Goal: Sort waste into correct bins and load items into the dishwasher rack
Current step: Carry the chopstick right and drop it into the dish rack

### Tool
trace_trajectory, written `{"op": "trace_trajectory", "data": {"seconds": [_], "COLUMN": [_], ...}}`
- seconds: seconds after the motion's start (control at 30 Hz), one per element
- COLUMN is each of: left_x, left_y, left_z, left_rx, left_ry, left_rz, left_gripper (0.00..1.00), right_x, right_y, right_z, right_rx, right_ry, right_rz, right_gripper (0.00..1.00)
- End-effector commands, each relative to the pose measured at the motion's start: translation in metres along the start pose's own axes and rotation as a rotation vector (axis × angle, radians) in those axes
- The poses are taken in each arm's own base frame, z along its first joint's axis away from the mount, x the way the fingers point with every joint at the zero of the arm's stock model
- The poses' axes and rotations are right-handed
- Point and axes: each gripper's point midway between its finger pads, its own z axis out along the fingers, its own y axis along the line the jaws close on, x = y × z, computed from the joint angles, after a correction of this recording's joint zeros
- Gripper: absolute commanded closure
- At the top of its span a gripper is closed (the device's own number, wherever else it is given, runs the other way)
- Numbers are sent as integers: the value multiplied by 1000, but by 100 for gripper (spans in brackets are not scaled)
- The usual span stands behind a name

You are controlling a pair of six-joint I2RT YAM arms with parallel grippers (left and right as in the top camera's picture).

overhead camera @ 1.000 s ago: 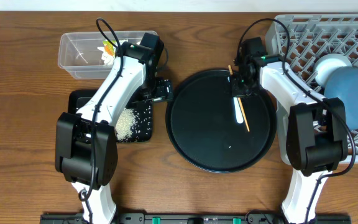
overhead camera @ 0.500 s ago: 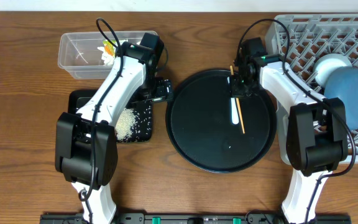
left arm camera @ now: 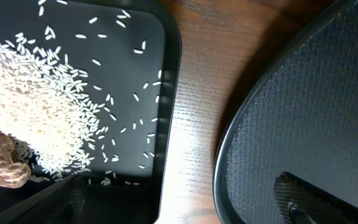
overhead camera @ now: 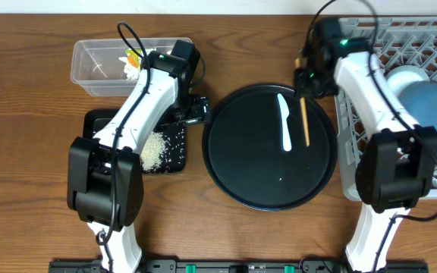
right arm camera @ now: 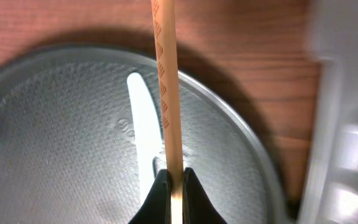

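Right claw (right arm camera: pixel 174 182) pinches the thin wooden chopstick (right arm camera: pixel 165 74) over the round black tray (right arm camera: pixel 55 137), where the white utensil (right arm camera: pixel 143 118) lies; the dishwasher rack (overhead camera: pixel 400 45) stands just beyond. Left claw (overhead camera: pixel 194 110), spread wide, hangs beside the shallow black tray (left arm camera: pixel 166 37) of rice (left arm camera: pixel 36 106).

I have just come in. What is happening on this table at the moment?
Two robot arms are clearing up after a meal. The right claw is shut on the wooden chopstick, holding it over the round black tray near the grey rack, where a blue plate and a white bowl already sit. The white utensil lies on the round black tray. The left claw hangs open beside the shallow black tray, which holds the rice.
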Motion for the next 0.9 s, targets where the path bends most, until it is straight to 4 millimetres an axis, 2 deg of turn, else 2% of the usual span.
{"op": "trace_trajectory", "data": {"seconds": [0.0, 0.13, 0.23, 0.47, 0.73, 0.87], "left_x": [0, -1, -3, -3, -8, -8], "left_y": [4, 3, 2, 2, -1, -1], "left_z": [-5, -5, -5, -5, -5, -5], "left_rx": [-14, -12, -7, -6, 4, 4], "left_ry": [-16, -19, -27, -30, -47, -47], "left_rz": [-12, -12, -11, -11, -11, -10], "left_gripper": [2, 2, 2, 2, 3, 2], "right_x": [-30, -42, -44, -54, -57, -57], "right_y": [-34, -71, -94, -130, -139, -132], "right_z": [-40, -61, -65, -71, -64, -50], "right_rx": [108, 196, 238, 264, 255, 206], "right_ry": [-109, -149, -160, -202, -201, -180], "right_rz": [40, 55, 86, 119, 104, 100], "right_gripper": [99, 99, 99, 99, 99, 99]}}
